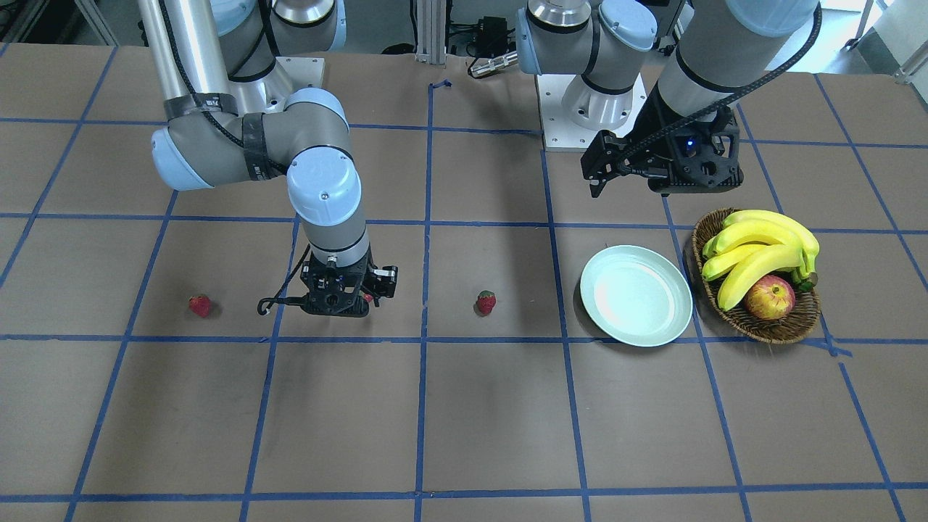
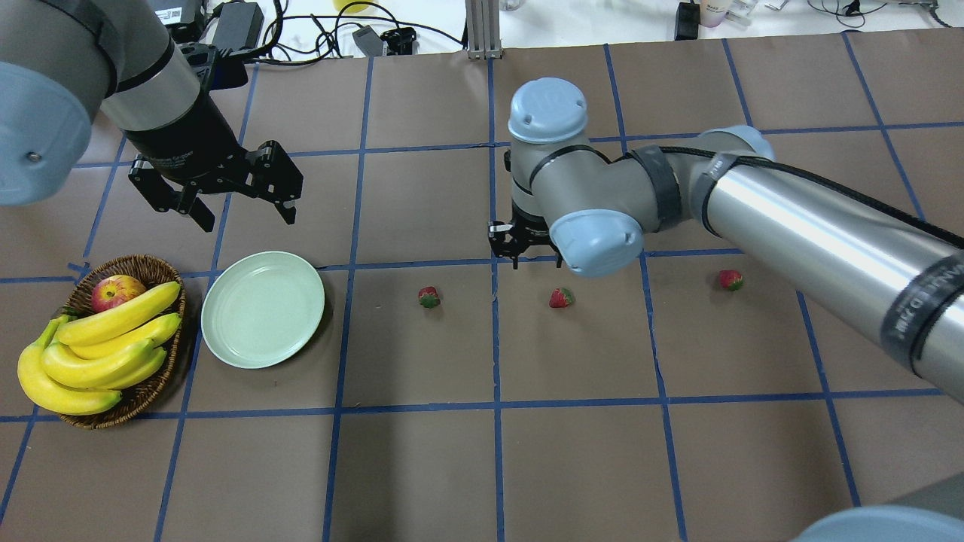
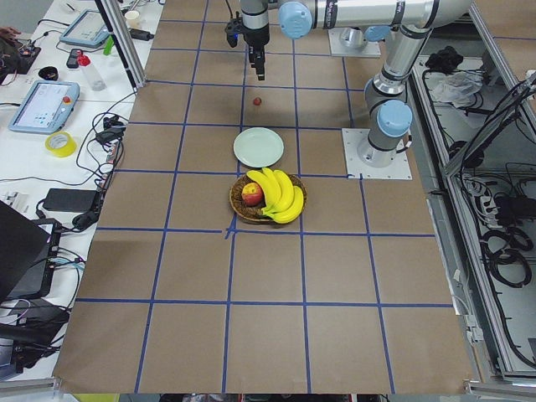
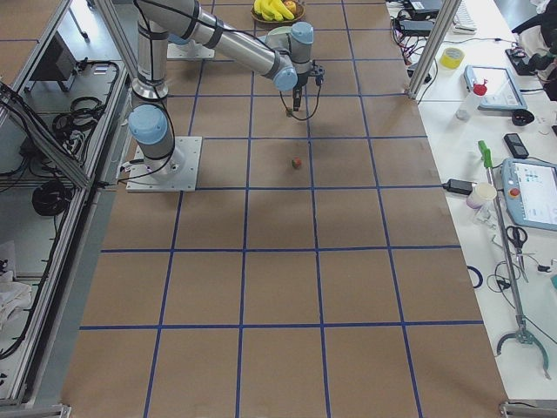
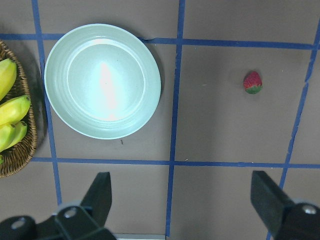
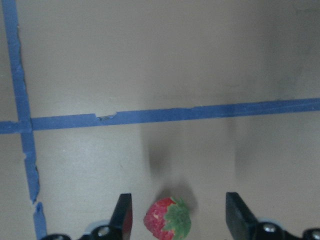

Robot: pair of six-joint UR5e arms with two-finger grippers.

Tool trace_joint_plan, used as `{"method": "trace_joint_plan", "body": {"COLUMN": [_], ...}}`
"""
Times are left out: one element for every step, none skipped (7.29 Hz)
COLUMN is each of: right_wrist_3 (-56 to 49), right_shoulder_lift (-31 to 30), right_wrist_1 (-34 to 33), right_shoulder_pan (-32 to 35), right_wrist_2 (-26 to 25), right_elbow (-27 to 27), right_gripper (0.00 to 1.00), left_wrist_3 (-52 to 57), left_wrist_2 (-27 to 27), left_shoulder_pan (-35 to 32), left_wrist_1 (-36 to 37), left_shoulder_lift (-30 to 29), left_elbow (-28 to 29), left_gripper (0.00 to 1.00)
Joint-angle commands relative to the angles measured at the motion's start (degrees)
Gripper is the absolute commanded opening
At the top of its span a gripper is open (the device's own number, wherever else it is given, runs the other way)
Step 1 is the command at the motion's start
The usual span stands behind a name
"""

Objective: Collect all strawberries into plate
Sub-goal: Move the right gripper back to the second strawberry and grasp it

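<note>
1. Right tool (image 6: 180, 200): jaws apart, straddling the mid strawberry (image 6: 167, 221) on the tabletop (image 6: 150, 60). The berry sits off-centre, nearer one finger (image 6: 124, 215). That finger would prob. touch first & shove or roll it rather than pinch it.
2. Same berry: small, rounded, prob. soft. Too hard a squeeze could squash it. Too high a pinch could catch only the cap, & it slips out.
3. Third strawberry (image 2: 730, 279) lies well apart from the plate, so it has the longest carry & the most chance of a drop.
4. Strawberry nearest the plate (image 2: 428, 296) lies on the likely carry path, so a low pass could knock it.
5. Plate (image 2: 262, 309): bare, none of the 3 berries in it yet. The rim is shallow, so a release from height could let a berry bounce or roll out.
6. Left tool (image 2: 245, 209) hangs just behind the plate, jaws wide apart, holding nothing. Right tool joining it near the plate = crowding risk.
7. Basket (image 2: 162, 384) w/ bananas (image 2: 98, 346) & apple (image 2: 117, 291) sits just beside the plate. Sloppy aim could land a berry there.
8. Hard to tell: the gap btwn fingertips & tabletop. The wrist cam crops the mid berry's lower edge. In the front-facing view the right tool hides all but a red sliver of it.
9. Side views: berries are mere specks. The apple is partly under the bananas.
</note>
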Motion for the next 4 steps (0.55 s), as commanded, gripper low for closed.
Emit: {"method": "trace_joint_plan", "body": {"right_wrist_3": [0.35,0.36,0.36,0.36], "right_shoulder_lift": [0.44,0.62,0.62,0.62], "right_wrist_1": [-3.29,-3.29,-3.2,-3.11], "right_shoulder_pan": [-0.51,-0.51,-0.51,-0.51], "right_wrist_2": [1.85,4.83,4.16,4.33], "right_elbow": [3.43,3.35,3.17,2.91], "right_gripper": [0.7,0.63,0.43,0.16], "left_wrist_3": [0.0,0.0,0.0,0.0], "left_wrist_2": [0.0,0.09,0.0,0.0], "left_shoulder_pan": [0.0,0.0,0.0,0.0], "left_wrist_1": [-0.06,-0.15,-0.07,0.02], "left_shoulder_lift": [-0.06,0.12,0.12,0.12], "left_elbow": [0.0,0.0,-0.17,-1.05], "left_gripper": [1.0,1.0,1.0,1.0]}}
